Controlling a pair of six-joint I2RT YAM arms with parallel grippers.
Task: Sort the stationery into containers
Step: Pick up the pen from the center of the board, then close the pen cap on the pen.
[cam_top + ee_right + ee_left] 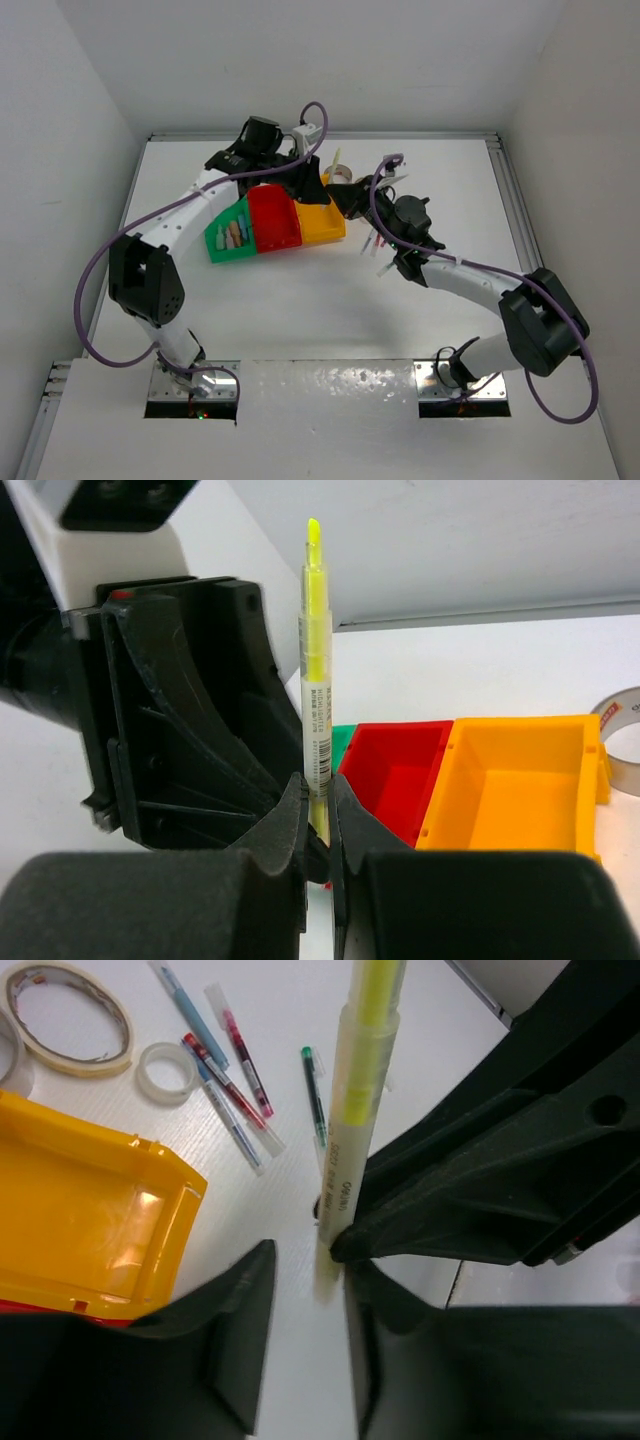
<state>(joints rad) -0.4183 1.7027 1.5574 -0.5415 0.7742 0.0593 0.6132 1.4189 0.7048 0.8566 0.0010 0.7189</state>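
Note:
My right gripper (pixel 318 792) is shut on a yellow highlighter (pixel 316 670) and holds it upright above the bins. The highlighter also shows in the left wrist view (pixel 356 1110) and the top view (pixel 336 160). My left gripper (pixel 308 1275) is open and empty, its jaws around the highlighter's lower end. In the top view the left gripper (pixel 303 185) and right gripper (pixel 350 196) meet over the yellow bin (pixel 322 222). The red bin (pixel 272 222) is empty. The green bin (pixel 218 248) holds pastel blocks (pixel 235 235).
Several thin pens (pixel 230 1080) lie on the table past the yellow bin (pixel 90 1220), with a tan tape ring (pixel 70 1015) and a small clear ring (pixel 165 1070). More pens (pixel 378 243) lie under the right arm. The back wall stands close behind the grippers.

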